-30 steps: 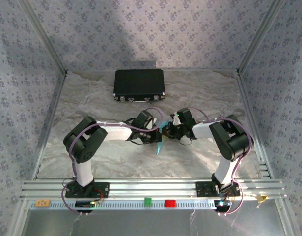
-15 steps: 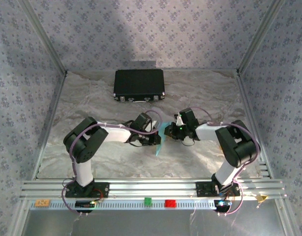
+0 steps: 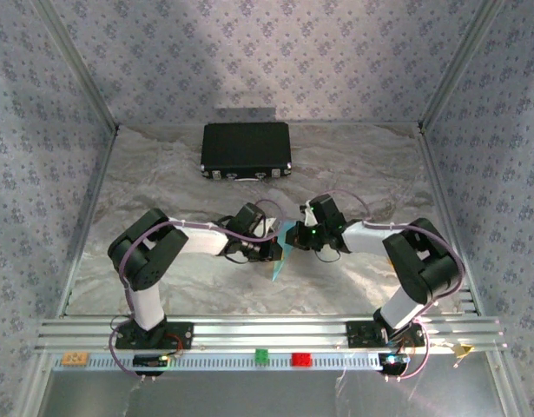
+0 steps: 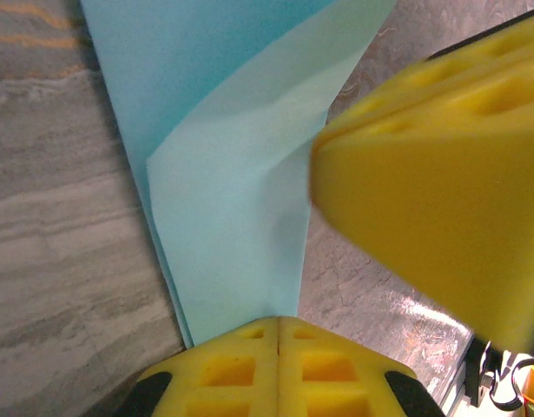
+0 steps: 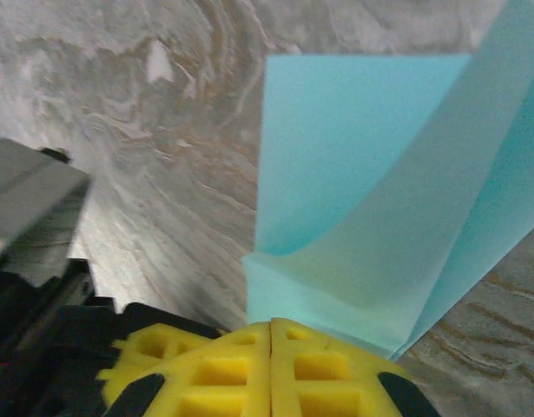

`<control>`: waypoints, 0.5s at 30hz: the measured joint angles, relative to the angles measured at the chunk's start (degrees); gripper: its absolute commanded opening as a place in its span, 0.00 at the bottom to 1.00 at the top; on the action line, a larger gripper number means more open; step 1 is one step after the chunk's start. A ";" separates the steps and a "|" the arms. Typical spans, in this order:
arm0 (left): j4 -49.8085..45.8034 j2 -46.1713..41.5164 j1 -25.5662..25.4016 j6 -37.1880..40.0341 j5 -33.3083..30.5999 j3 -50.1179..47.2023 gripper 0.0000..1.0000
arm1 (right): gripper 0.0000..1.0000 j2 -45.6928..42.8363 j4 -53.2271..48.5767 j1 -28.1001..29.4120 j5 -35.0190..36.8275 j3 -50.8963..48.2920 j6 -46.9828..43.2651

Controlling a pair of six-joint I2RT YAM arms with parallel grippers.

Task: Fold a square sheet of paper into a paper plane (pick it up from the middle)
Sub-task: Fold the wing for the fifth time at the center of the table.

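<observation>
Light-blue sheet of paper (image 3: 281, 257) is held by the left arm, on the near side of the black case (image 3: 246, 149), roughly in line with the case's right end and well apart from it. It's partly folded, a narrow shape with its tip pointing away from the case. Can't tell whether the tip touches the surface (image 3: 162, 182).

Left gripper (image 3: 275, 250): jaws closed on the sheet. In the left wrist view the yellow pads (image 4: 240, 369) meet flush at the gripper (image 4: 278, 323) with the paper (image 4: 232, 200) pinched in the seam. A paler flap lies over a deeper blue layer, with one diagonal crease.

Right gripper (image 3: 294, 236): jaws closed but empty, just above the sheet. In the right wrist view the gripper (image 5: 272, 325) has its pads (image 5: 323, 365) shut with no paper between them; the paper (image 5: 353, 174) lies beyond them as a flat layer plus a second layer bowing outward, not pressed flat.

The two grippers sit just beside each other, the left one slightly farther from the case. In the left wrist view the right gripper's yellow pad (image 4: 440, 165) overlaps the paper's right edge, very close to the lens and blurred.

Green block (image 3: 261, 354) and red block (image 3: 300, 358) sit on the rail on the far side of the arm bases from the case, and nothing is touching them.
</observation>
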 measured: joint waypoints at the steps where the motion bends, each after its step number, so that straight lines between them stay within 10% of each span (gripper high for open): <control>1: 0.00 0.00 0.00 0.00 0.00 0.00 0.00 | 0.07 0.87 -0.09 0.04 0.17 0.15 0.00; 15: 1.66 0.02 0.00 -0.02 -0.04 -0.66 0.00 | 0.08 5.03 -0.31 -4.96 -3.41 1.95 0.04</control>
